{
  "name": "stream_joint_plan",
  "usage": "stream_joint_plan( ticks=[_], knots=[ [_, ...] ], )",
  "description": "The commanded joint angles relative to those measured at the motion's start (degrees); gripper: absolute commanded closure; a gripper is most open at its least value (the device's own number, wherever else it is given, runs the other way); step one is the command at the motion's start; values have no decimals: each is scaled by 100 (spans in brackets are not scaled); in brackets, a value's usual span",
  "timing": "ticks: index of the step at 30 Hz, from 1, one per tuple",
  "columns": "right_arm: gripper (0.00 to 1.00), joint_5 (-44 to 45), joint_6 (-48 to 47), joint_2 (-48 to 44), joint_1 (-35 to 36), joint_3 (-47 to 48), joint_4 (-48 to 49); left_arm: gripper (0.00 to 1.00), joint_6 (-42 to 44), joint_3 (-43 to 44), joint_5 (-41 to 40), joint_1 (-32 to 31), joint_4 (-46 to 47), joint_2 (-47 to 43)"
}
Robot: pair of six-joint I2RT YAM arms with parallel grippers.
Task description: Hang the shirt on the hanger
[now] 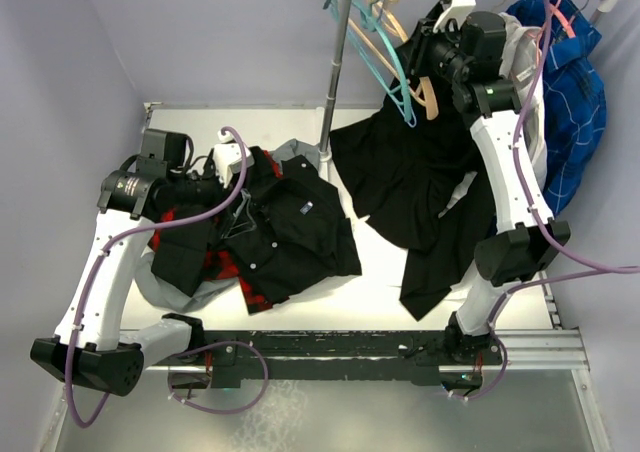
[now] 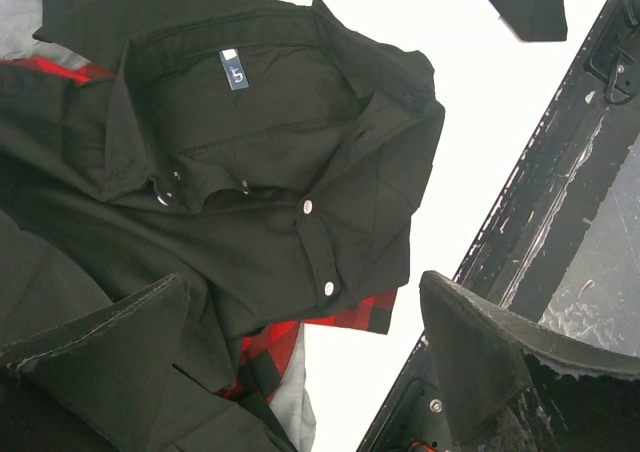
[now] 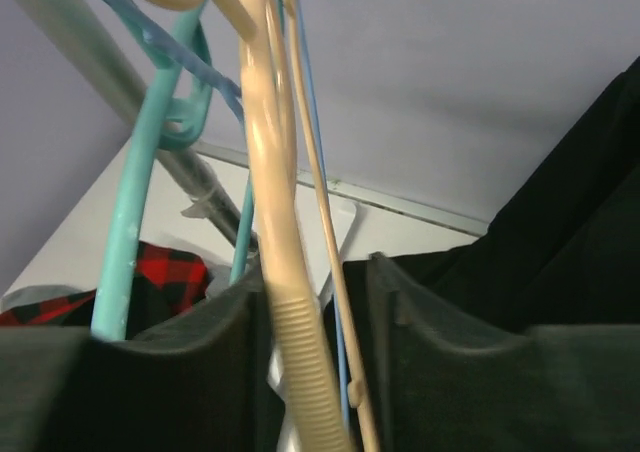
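The black button-up shirt [image 1: 300,222] lies crumpled on the white table, collar open, and its pale neck label [image 2: 232,69] and white buttons show in the left wrist view. My left gripper [image 1: 235,184] hovers over the shirt's left side, open and empty [image 2: 300,357]. The tan hanger [image 1: 425,92] hangs on the rack among teal hangers [image 1: 392,67]. My right gripper [image 1: 432,64] is raised at the rack. In the right wrist view the hanger's ribbed shoulder [image 3: 290,332] and thin lower bar fill the narrow gap between the fingers of that gripper [image 3: 315,282].
A red-and-black plaid shirt [image 1: 228,270] and a grey garment lie under the black shirt. A longer black garment [image 1: 420,182] and a blue garment [image 1: 572,102] hang from the rack. The rack pole [image 1: 336,82] stands mid-table. A black rail [image 1: 350,344] runs along the near edge.
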Motion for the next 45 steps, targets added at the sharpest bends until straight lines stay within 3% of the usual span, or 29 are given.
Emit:
stream_joint_plan(
  ticks=[1, 4, 7, 14, 19, 25, 29, 30, 38, 45],
  knots=[
    [70, 320, -32, -63, 13, 286, 6, 1, 122, -18, 197, 59, 125, 2],
    [94, 441, -77, -134, 13, 252, 15, 1, 121, -26, 196, 69, 127, 11],
    [100, 536, -135, -231, 13, 270, -4, 1, 122, -40, 210, 76, 132, 22],
    [100, 770, -290, -447, 13, 544, -246, 1, 154, -25, 288, 79, 74, 89],
    [100, 849, -212, -919, 13, 273, 55, 1, 427, 190, 787, 31, -209, 405],
    [100, 805, -148, -1305, 13, 159, -106, 4, 69, 410, -617, -716, 375, 1309],
    [100, 712, -27, -2024, 13, -773, 50, 27, -236, 452, -1471, -920, 1015, 1767],
    [100, 742, 25, -2270, 13, -1111, 85, 28, -241, 496, -1589, -928, 1051, 1875],
    [100, 988, 224, -4098, 13, -3450, -48, 21, -289, 455, -1940, -952, 1260, 2310],
    [100, 279, 823, -5952, 16, -5132, -411, 22, -285, 273, -2074, -988, 1393, 2422]
  ],
)
